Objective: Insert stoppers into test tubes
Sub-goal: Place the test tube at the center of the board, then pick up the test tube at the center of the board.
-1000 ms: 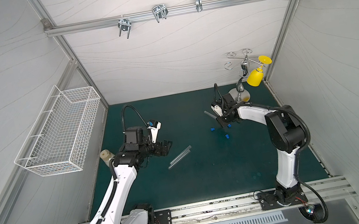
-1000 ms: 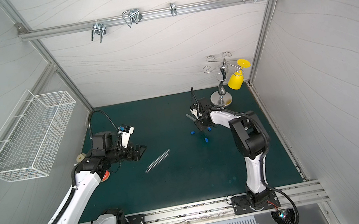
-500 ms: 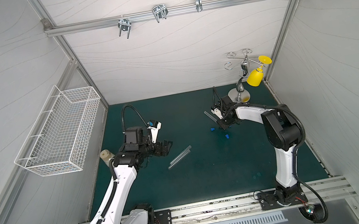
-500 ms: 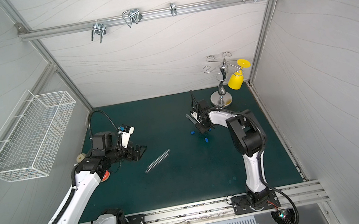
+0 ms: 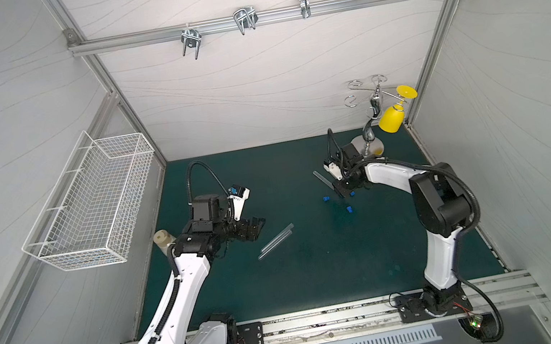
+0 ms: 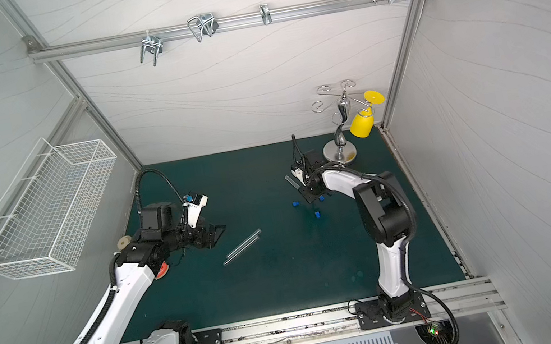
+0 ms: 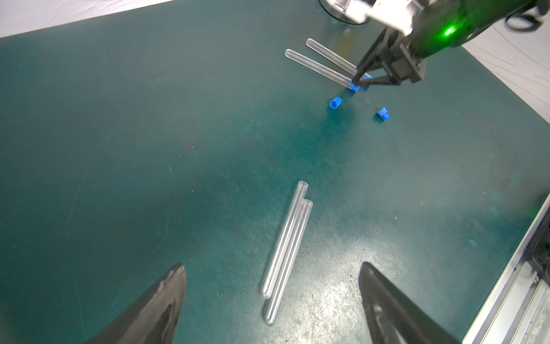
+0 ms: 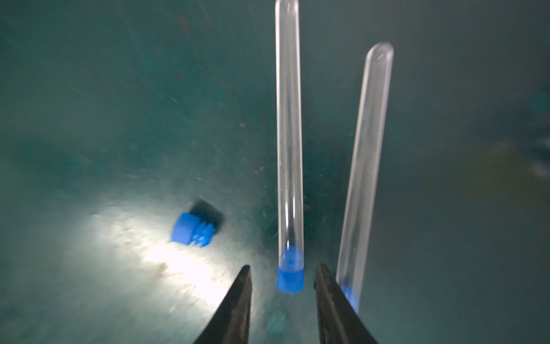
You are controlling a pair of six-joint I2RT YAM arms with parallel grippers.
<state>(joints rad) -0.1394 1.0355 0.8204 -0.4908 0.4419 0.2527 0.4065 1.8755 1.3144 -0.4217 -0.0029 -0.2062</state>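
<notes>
Tabletop (image 5: 321,275): dark green and scuffed, and it carries all the task's things.
Empty test tubes (image 5: 275,241) (image 6: 242,246) (image 7: 287,247): two clear tubes lie flat and touching along their length near the middle of the tabletop. They are slanted, with rounded ends near-left and open mouths far-right, and neither has a plug.
Left pincer (image 5: 255,227) (image 7: 270,265): spread wide and holding nothing. It is just left of the empty test tubes, points at them, and is clear of both.
Cream-capped bottle (image 5: 162,237): stands at the left edge of the tabletop, beside the left arm.
Loose stoppers (image 5: 349,209) (image 7: 383,113): two blue plugs lie on their sides right of centre. The second (image 5: 326,199) (image 7: 335,103) lies farther back and to the left, apart from the first.
Right pincer (image 5: 342,192) (image 7: 361,82) (image 8: 282,268): parted narrowly and gripping nothing. A plugged tube end sits between the tips with a gap on each side.
Stoppered test tubes (image 8: 288,134) (image 7: 318,67): two tubes lie close together at the far right, each with a blue plug in its mouth. The second (image 8: 369,163) has its plug partly hidden behind a finger.
Chrome stand (image 6: 338,151): in the far right corner, with a yellow cup (image 5: 390,119) hanging on it.
</notes>
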